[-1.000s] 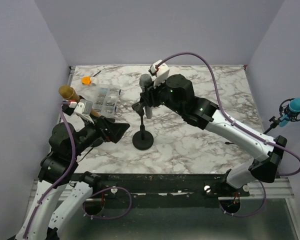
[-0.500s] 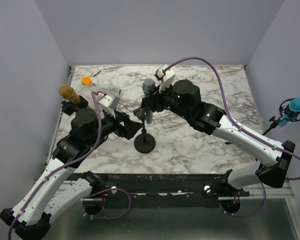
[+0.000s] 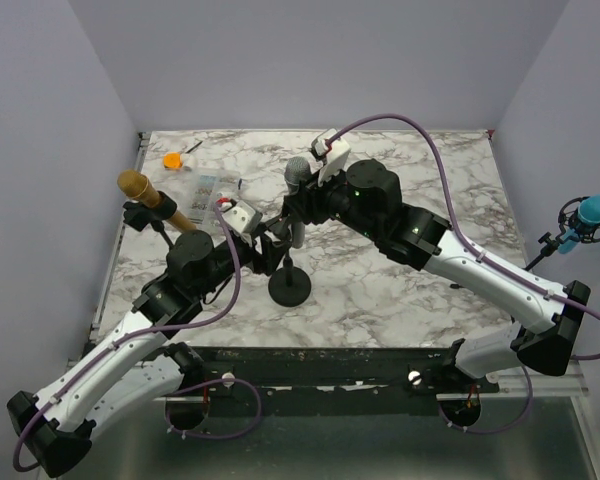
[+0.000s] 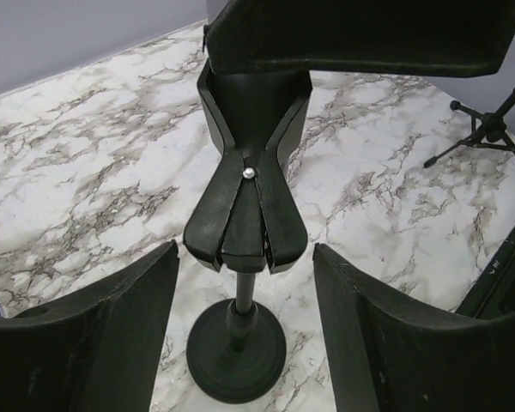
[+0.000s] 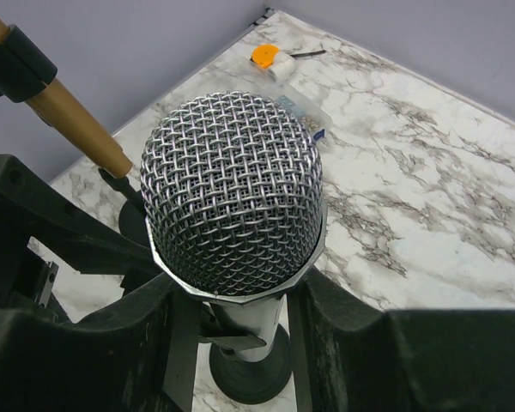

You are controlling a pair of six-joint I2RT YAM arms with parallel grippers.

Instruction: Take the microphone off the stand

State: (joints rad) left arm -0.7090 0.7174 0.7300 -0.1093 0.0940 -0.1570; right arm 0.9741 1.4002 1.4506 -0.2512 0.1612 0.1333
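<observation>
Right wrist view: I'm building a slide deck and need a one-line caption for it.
Right gripper gripping the mesh-headed microphone above its stand base on the marble table.

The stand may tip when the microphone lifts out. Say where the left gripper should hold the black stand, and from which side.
Probably the thin black upright post just below the black clip, approached level from the left arm's side: it is narrow, vertical and bare there, and the left gripper straddles the clip's tail just above it.

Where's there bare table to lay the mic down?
Bare table at far right, between right arm and the right edge; also between stand base and that arm. Left side is crowded: clear box, gold mic, left arm.
</observation>
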